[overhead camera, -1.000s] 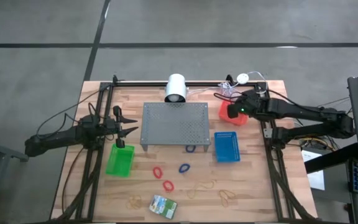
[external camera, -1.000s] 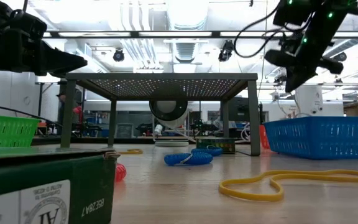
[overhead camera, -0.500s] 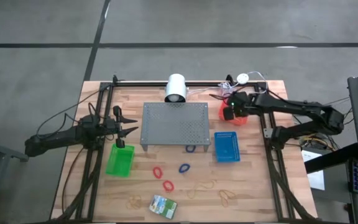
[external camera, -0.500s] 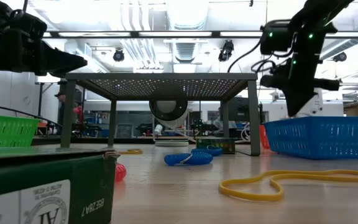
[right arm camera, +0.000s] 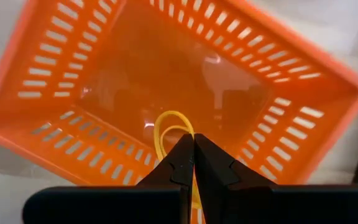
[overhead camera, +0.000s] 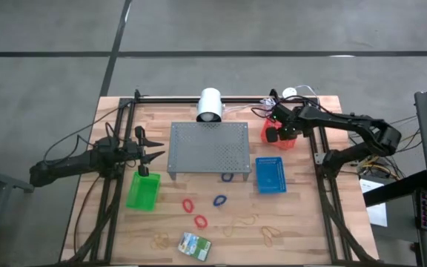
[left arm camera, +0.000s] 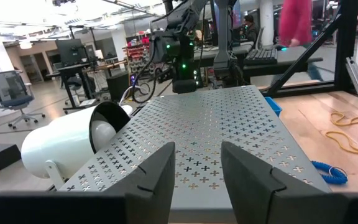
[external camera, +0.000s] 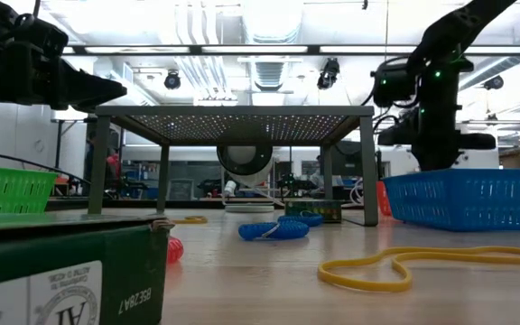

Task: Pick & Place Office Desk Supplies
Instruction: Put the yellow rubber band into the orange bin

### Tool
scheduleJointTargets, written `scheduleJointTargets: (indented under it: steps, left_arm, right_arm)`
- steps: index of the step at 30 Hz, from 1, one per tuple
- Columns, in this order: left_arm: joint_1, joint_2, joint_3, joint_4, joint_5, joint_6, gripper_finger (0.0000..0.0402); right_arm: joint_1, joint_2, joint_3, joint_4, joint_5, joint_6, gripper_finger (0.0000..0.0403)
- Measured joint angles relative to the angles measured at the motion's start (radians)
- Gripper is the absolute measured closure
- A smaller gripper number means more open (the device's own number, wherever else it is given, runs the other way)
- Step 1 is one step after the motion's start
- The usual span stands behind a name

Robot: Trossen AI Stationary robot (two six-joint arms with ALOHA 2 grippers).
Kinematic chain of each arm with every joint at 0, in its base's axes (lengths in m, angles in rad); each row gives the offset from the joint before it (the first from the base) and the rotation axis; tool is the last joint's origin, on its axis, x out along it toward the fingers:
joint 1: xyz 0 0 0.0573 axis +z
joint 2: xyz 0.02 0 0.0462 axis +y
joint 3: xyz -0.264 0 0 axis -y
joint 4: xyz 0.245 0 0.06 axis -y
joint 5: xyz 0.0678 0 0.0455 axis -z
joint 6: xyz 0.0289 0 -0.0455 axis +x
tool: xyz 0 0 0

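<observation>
My right gripper [right arm camera: 193,142] points down over the red basket [overhead camera: 286,142] at the table's far right, shut on a thin yellow rubber band [right arm camera: 166,132]. My left gripper [left arm camera: 197,171] stands open and level at the left, facing the grey stand [overhead camera: 208,147], with nothing between its fingers. On the near half of the table lie red bands [overhead camera: 189,204], a blue band [overhead camera: 219,200], tan rubber bands [overhead camera: 245,221] and a green-and-yellow crayon box [overhead camera: 195,245]. My right gripper pinches the yellow rubber band between its two fingertips, coming from above and pointing down. A loop of the band [right arm camera: 161,124] sticks out past the fingertips over the red basket's floor [right arm camera: 135,74]. Whether the loop touches the floor I cannot tell.
A green basket [overhead camera: 143,190] stands near left of the stand and a blue basket [overhead camera: 270,175] to its right. A white cylinder [overhead camera: 210,104] sits at the far edge. Another blue band [overhead camera: 228,176] lies under the stand's near edge.
My right gripper has sunk toward the red basket and tipped from a slant to pointing straight down, staying shut on the rubber band. The arm behind it has drawn in toward the table.
</observation>
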Motion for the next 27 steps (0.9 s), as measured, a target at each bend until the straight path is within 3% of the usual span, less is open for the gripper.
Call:
scheduleJointTargets:
  steps: [10,27]
  left_arm:
    - [0.000,0.000,0.000,0.000,0.000,0.000,0.0268]
    - [0.000,0.000,0.000,0.000,0.000,0.000,0.0268]
  right_arm:
    - [-0.017,0.073,0.000,0.011,-0.006,-0.020,0.0394]
    - [-0.017,0.032,0.000,0.026,-0.006,-0.059,0.0375]
